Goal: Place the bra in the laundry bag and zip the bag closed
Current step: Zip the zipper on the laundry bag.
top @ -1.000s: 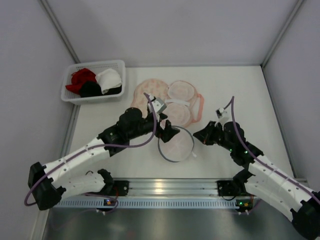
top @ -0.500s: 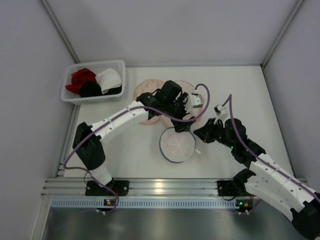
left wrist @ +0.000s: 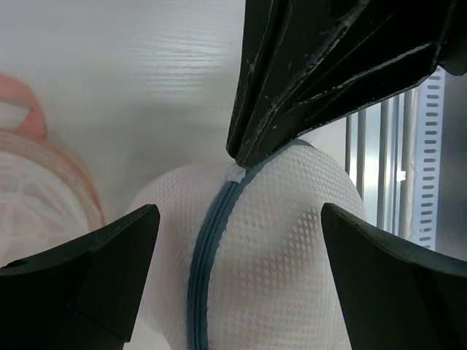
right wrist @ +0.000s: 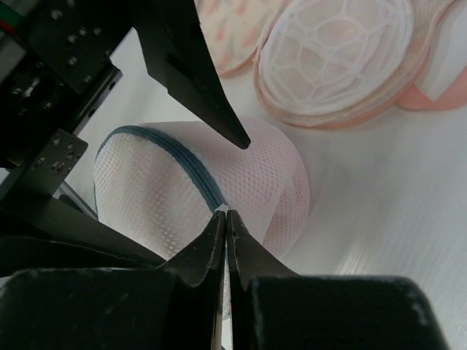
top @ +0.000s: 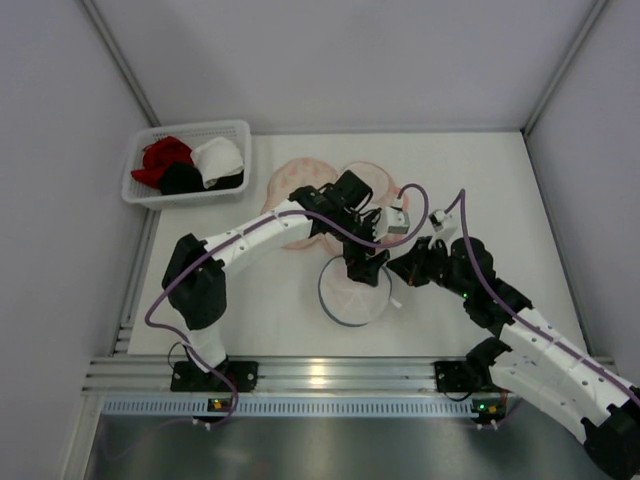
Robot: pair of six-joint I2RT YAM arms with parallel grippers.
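The laundry bag (top: 350, 295) is a round white mesh dome with a blue-grey zip rim (left wrist: 211, 240), standing on the table between both arms. Pale pink shows faintly through the mesh (right wrist: 273, 182); it looks like the bra inside, but its shape is hidden. My right gripper (right wrist: 225, 213) is shut on the small white zip pull at the rim, also seen from the left wrist (left wrist: 237, 175). My left gripper (left wrist: 237, 270) hangs open over the bag, one finger on each side of the dome, touching nothing. From above, the left gripper (top: 366, 262) sits just left of the right gripper (top: 400, 270).
Round peach padded pieces (right wrist: 336, 51) with white ribbing and a floral one (top: 290, 180) lie just behind the bag. A white basket (top: 140, 190) with red, black and white garments stands at the back left. The metal rail (top: 320, 375) runs along the near edge.
My left arm has moved a little to the right and come down over the bag's far edge, still open. The right gripper has stayed shut at the zip.
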